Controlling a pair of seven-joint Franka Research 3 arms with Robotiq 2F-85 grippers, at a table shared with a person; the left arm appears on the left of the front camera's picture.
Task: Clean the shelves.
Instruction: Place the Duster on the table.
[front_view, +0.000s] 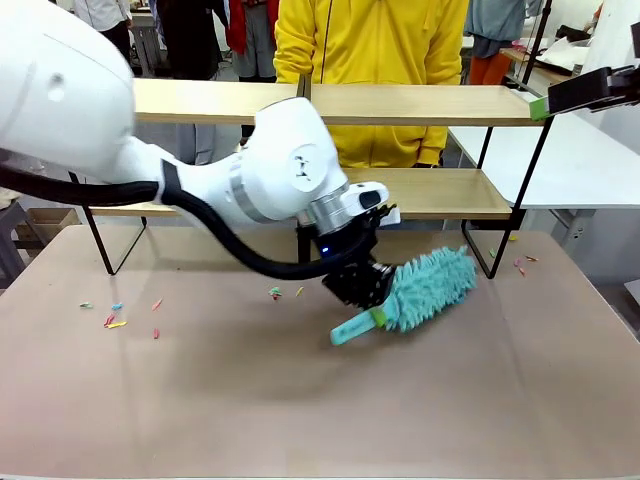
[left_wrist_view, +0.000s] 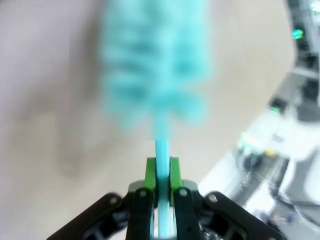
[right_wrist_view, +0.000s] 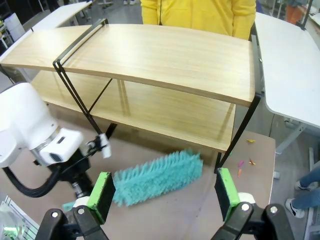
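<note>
The shelves (front_view: 440, 105) stand across the far half of the table, two light-wood boards on a black frame, also seen from above in the right wrist view (right_wrist_view: 150, 55). My left gripper (front_view: 372, 308) hangs low over the table in front of them, shut on the handle of a teal fluffy duster (front_view: 432, 288). In the left wrist view the fingers (left_wrist_view: 150, 172) pinch the thin teal handle (left_wrist_view: 162, 155), with the blurred duster head (left_wrist_view: 155, 65) beyond. My right gripper (right_wrist_view: 164, 195) is open and empty, high above the duster (right_wrist_view: 157, 175), and sits at the shelves' top right end (front_view: 545, 106).
A person in a yellow top (front_view: 370, 40) stands behind the shelves. Small coloured scraps lie on the brown table at the left (front_view: 115, 318), centre (front_view: 276, 293) and right (front_view: 522, 264). A white table (front_view: 580, 160) adjoins on the right.
</note>
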